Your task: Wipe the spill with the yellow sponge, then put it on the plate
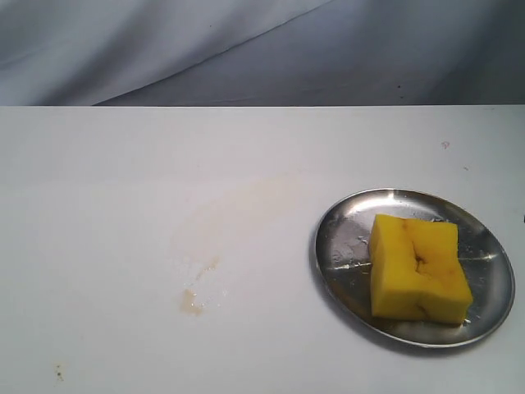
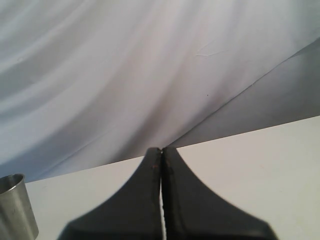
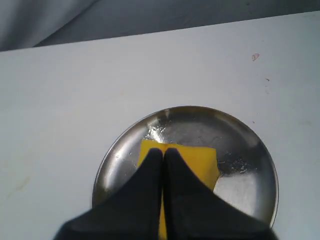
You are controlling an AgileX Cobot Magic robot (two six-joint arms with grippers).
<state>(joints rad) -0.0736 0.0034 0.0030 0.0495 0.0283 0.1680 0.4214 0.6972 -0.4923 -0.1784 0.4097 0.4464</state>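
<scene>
On the plate (image 1: 344,238), the yellow sponge (image 1: 420,267) lies flat. Only the exterior view shows the spill (image 1: 193,302), a small tan remnant well left of the plate. Only the left wrist view shows a metal cup (image 2: 17,210). Left end effector (image 2: 161,165) and right end effector (image 3: 163,152): fingers pressed together, empty; the right one points at the sponge. White counter (image 1: 123,205); grey cloth (image 1: 246,49) behind.
</scene>
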